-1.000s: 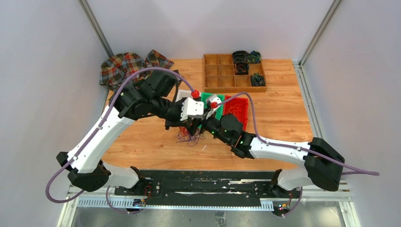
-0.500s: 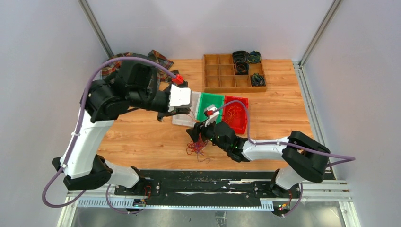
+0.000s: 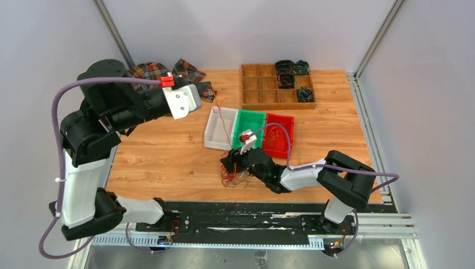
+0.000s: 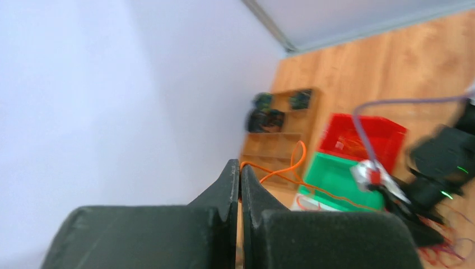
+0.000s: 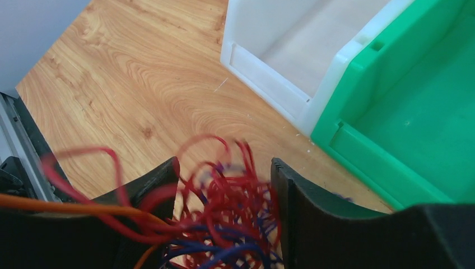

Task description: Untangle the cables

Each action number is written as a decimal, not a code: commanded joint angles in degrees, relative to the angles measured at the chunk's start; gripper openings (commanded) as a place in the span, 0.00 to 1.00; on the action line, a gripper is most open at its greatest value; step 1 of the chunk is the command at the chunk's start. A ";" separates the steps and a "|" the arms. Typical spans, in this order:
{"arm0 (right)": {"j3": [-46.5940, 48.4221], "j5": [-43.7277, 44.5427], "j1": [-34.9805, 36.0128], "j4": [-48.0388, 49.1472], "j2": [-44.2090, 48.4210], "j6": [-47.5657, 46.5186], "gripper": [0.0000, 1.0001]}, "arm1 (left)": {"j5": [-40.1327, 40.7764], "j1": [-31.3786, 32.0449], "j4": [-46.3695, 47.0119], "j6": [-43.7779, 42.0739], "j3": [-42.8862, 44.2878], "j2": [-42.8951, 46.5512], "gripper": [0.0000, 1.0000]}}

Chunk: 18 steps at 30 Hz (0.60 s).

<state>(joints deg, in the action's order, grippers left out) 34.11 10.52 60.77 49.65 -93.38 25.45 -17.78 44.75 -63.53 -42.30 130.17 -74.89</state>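
Observation:
A tangle of red and purple cables (image 3: 229,175) lies on the wooden table in front of the bins. My right gripper (image 3: 231,166) reaches down over it. In the right wrist view its jaws (image 5: 224,165) stand wide on either side of the tangle (image 5: 235,207), and strands touch both fingers. One orange cable (image 3: 223,120) stretches from the tangle up and to the back left, to my raised left gripper (image 3: 206,93). In the left wrist view that gripper (image 4: 241,167) is shut, with the orange cable (image 4: 291,168) pinched at its tips.
A white bin (image 3: 212,133), a green bin (image 3: 247,115) and a red bin (image 3: 285,147) with loose wires stand side by side behind the tangle. A wooden compartment tray (image 3: 263,92) sits at the back, and a plaid cloth (image 3: 147,75) at the back left.
My left arm has swung up and to the back left, drawing the orange cable out of the tangle. My right gripper has moved nearer and lower, its jaws narrowing on the tangle.

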 commanded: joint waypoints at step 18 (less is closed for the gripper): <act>1.46 -3.02 3.03 2.22 -4.89 0.33 0.75 | 19.77 0.07 78.34 -13.33 -26.05 13.99 0.01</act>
<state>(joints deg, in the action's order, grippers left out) 36.07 8.27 62.81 52.03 -97.97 25.98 1.96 44.75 4.16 -51.55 103.70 -61.39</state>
